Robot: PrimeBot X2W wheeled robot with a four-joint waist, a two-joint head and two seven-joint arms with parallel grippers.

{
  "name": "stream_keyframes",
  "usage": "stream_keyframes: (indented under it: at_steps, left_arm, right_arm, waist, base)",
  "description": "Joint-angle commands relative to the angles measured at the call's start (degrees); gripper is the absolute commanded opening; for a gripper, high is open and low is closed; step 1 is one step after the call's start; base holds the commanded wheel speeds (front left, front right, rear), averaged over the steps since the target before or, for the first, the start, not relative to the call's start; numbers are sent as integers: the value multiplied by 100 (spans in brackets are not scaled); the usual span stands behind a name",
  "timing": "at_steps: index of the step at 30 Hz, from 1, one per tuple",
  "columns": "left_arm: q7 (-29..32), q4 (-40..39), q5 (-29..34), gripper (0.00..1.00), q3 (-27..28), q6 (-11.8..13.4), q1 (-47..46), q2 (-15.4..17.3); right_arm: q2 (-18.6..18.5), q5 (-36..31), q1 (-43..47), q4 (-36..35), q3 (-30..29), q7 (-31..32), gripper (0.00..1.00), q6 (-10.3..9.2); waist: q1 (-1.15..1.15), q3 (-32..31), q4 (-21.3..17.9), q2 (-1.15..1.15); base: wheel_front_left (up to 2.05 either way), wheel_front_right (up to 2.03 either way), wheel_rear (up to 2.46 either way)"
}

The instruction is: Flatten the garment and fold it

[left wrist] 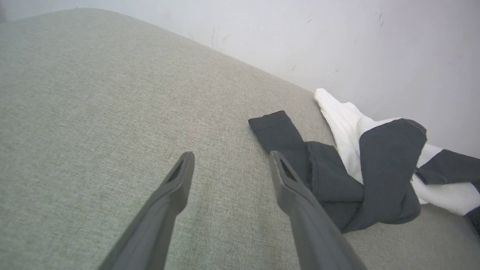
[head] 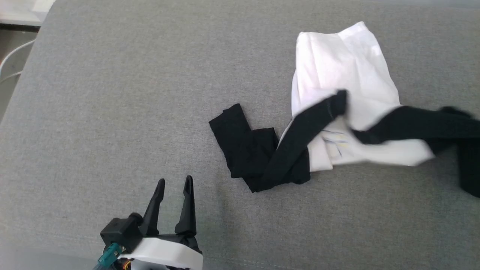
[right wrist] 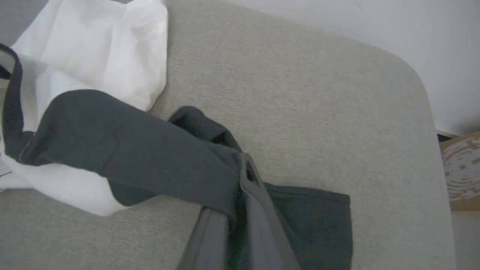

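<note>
The garment [head: 337,75] lies crumpled on the right half of the grey surface, its white body bunched up. One black sleeve [head: 247,146] is folded toward the middle. The other black sleeve [head: 420,125] stretches off to the right edge of the head view. In the right wrist view my right gripper [right wrist: 240,176] is shut on that black sleeve [right wrist: 131,150], which pulls away from the white body [right wrist: 93,56]. My left gripper [head: 175,180] stands open at the lower left, well clear of the cloth. The left wrist view shows its fingers [left wrist: 231,155] apart over bare fabric, with the garment [left wrist: 390,150] to their right.
The grey upholstered surface [head: 112,93] spreads wide to the left of the garment. A pale wall [left wrist: 337,37] rises behind its far edge. A cardboard box [right wrist: 463,168] stands beyond the surface's rounded corner. A white cable [head: 11,56] runs off the surface's left side.
</note>
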Motion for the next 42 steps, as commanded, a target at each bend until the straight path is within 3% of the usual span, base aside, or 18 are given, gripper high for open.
stream_keyframes:
  at_steps: [1, 7, 11, 14, 15, 16, 17, 18, 22, 25, 29, 34, 42]
  left_arm:
    - [-27, 31, 35, 100, 3, -55, -72, -34]
    - [-27, 88, -8, 100, 3, -125, -51, -53]
    - [-27, 114, -8, 100, 53, -139, -16, -52]
    - [-27, 129, -3, 100, 92, -135, 19, -42]
    - [-27, 132, 0, 100, 102, -130, 31, -35]
    - [-27, 140, 8, 100, 101, -128, 43, -22]
    - [-24, 148, 13, 100, 95, -131, 51, -8]
    - [-21, 155, 12, 100, 88, -137, 57, 0]
    - [-2, 185, -5, 100, 84, -115, 121, 21]
    - [20, 208, -28, 100, 72, -103, 218, 34]
    - [35, 229, -62, 100, 39, -84, 357, 32]
    - [51, 202, -79, 100, -56, -63, 433, 1]
    - [85, 164, -107, 100, -138, -49, 401, -19]
  right_arm:
    - [-61, 11, 114, 23, -283, 97, 0, -5]
    - [-47, -20, 656, 32, -1212, 417, 0, -5]
    - [-60, -424, 1076, -59, -1802, -49, 0, -5]
    - [138, -497, 1358, 30, -2023, -286, 0, -5]
    - [164, -576, 1456, 72, -2032, -358, 4, -5]
    - [197, -650, 1537, 127, -2025, -425, 35, -5]
    - [257, -687, 1584, 198, -2015, -458, 80, -5]
    - [326, -706, 1624, 268, -1987, -457, 100, -5]
    - [554, -511, 1627, 325, -1789, -327, 100, -5]
    - [549, -184, 1741, 127, -1493, 160, 100, -5]
    - [397, 257, 1903, -496, -1270, 767, 100, -5]
    - [473, 829, 1806, -1277, -913, 1161, 100, -5]
    - [339, 1179, 1067, -1635, 723, 900, 100, -5]
  waist:
    - [0, -5, -29, 0]
    - [0, -5, -6, 0]
    - [0, -23, 11, 0]
    - [0, -72, -25, 0]
    - [0, -91, -48, 0]
    - [0, -110, -70, 0]
    - [0, -136, -96, 0]
    - [0, -169, -117, 0]
    - [0, -369, -221, 0]
    - [0, -567, -302, 0]
    - [0, -813, -363, 0]
    - [0, -938, -326, 0]
    - [0, -832, -85, 0]
  base:
    - [0, 0, 0]
    - [0, 0, 0]
    - [0, 0, 0]
    - [0, 0, 0]
    - [0, 0, 0]
    - [0, 0, 0]
    - [0, 0, 0]
    - [0, 0, 0]
    - [0, 0, 0]
    - [0, 0, 0]
    - [0, 0, 0]
    - [0, 0, 0]
    - [0, 0, 0]
